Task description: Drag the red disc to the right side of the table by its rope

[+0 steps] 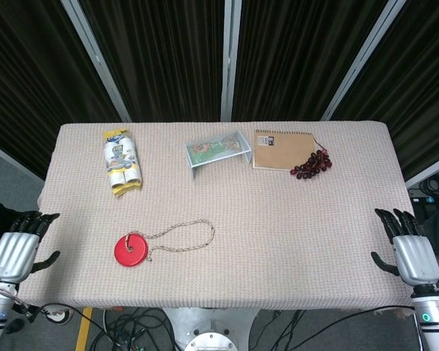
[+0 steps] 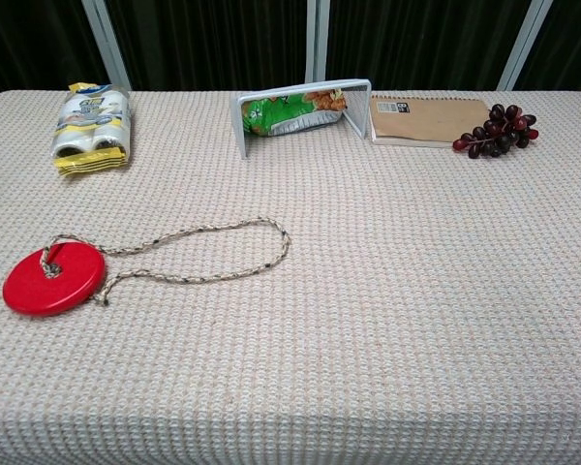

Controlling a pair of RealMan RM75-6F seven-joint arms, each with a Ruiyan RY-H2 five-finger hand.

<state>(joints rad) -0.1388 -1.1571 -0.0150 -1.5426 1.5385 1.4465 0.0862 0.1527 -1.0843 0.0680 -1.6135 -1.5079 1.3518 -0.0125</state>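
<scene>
Since the rope (image 2: 218, 254) looks limp and the red disc (image 2: 54, 280) light, I'd pinch the loop's three-o'clock end. My right robot hand (image 1: 410, 248) and left robot hand (image 1: 14, 247) hold nothing, fingers apart.

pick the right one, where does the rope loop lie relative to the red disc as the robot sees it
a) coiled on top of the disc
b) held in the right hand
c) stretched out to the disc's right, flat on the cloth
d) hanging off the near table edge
c: the rope runs from the hole of the red disc out to its right and lies flat on the cloth, while the right hand is off at the table's edge holding nothing.
</scene>
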